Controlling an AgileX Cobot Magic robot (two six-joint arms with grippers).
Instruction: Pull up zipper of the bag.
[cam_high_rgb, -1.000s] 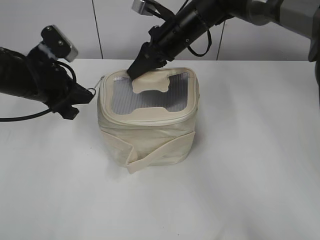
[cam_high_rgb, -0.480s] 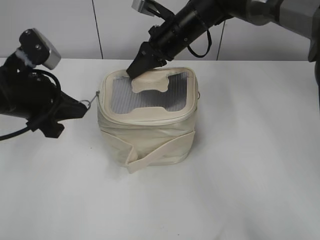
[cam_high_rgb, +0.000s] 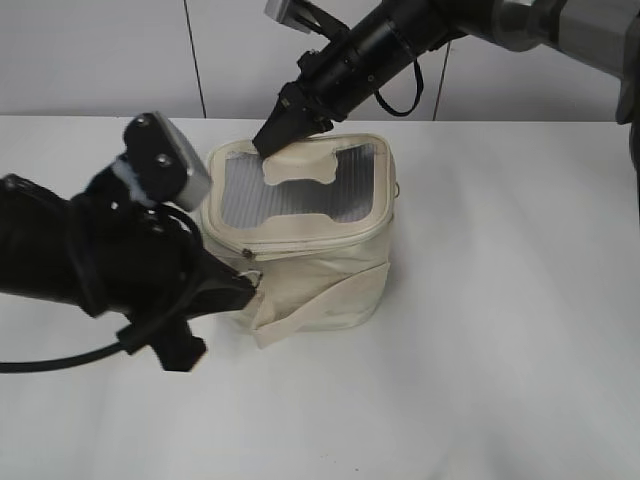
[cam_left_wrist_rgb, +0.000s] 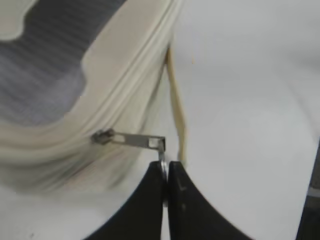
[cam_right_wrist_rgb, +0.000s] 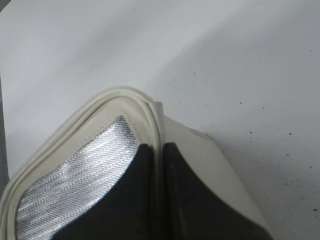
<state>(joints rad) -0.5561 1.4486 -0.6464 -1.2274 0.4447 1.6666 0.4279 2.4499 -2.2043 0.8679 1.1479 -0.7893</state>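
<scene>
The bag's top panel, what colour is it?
Grey mesh top panel with a cream patch, clearest in the exterior view.

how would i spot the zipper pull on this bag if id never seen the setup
Start at the cream boxy bag in the middle of the white table. Follow the thin zip line under its lid rim to the front left corner, where the left hand pinches a ring. The zipper pull is the small flat silver tab there, unlike the wide cream strap lower down.

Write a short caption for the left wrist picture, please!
Left gripper pinches the ring of the zipper pull on the cream bag.
</scene>
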